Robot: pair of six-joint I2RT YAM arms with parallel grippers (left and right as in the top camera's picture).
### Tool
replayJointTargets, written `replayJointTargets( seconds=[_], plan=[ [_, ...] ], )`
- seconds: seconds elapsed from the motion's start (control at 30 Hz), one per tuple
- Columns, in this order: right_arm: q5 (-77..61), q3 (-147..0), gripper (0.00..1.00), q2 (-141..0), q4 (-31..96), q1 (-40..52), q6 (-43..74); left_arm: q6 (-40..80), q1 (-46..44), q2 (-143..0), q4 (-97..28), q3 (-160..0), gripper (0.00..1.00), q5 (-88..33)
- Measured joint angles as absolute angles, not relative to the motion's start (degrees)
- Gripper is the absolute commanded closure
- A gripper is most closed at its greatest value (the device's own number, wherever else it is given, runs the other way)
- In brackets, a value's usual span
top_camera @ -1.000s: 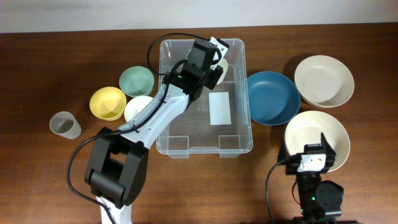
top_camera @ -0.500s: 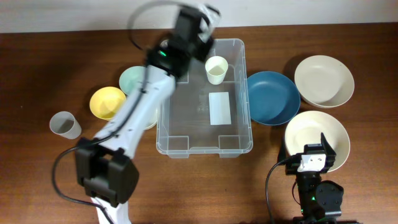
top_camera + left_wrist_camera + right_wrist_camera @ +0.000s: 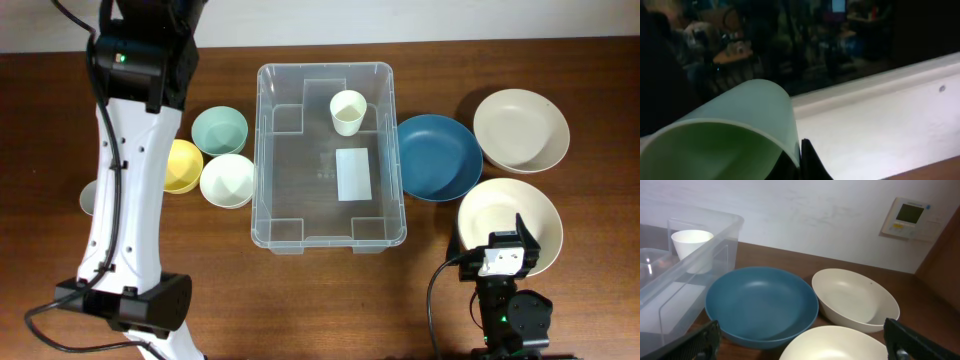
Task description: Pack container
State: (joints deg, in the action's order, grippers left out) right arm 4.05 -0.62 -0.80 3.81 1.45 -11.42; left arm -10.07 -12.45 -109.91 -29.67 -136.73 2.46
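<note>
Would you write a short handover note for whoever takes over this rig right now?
Grippers: left gripper shut, outside the overhead view; a pale green rim sits close to its fingers, contact unclear. Right gripper open, empty, parked by the near cream bowl.
Container: mid-table, one cup standing inside by its far wall.
Done: that cup packed.
Left to pack: mint bowl, yellow bowl, white bowl and grey cup on its left; blue bowl and both cream bowls, the far one, on its right.
</note>
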Motion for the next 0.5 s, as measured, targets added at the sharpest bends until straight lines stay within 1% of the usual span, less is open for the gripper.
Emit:
replayJointTargets(
  seconds=[0.1, 0.23, 0.33, 0.4, 0.5],
  plan=[
    [4.1, -0.6, 0.01, -0.8, 3.8, 1.5, -11.4, -10.3, -12.6, -110.4, -27.0, -136.7, 0.99, 2.1],
    [4.1, -0.6, 0.01, -0.8, 3.8, 1.5, -11.4, -11.2, -12.6, -111.8, -20.2, -136.7, 0.99, 1.9],
    [4.1, -0.6, 0.01, -0.8, 3.8, 1.5, -11.4, -11.6, -12.6, -113.2, -18.2, -136.7, 0.99, 1.9],
    [4.1, -0.6, 0.01, -0.8, 3.8, 1.5, -11.4, -11.6, -12.6, -114.2, -20.1, -136.7, 0.99, 1.9],
    [4.1, -0.6, 0.01, -0.8, 3.8, 1.5, -11.4, -11.6, -13.0, -115.8, -26.7, -136.7, 0.99, 1.9]
  ],
)
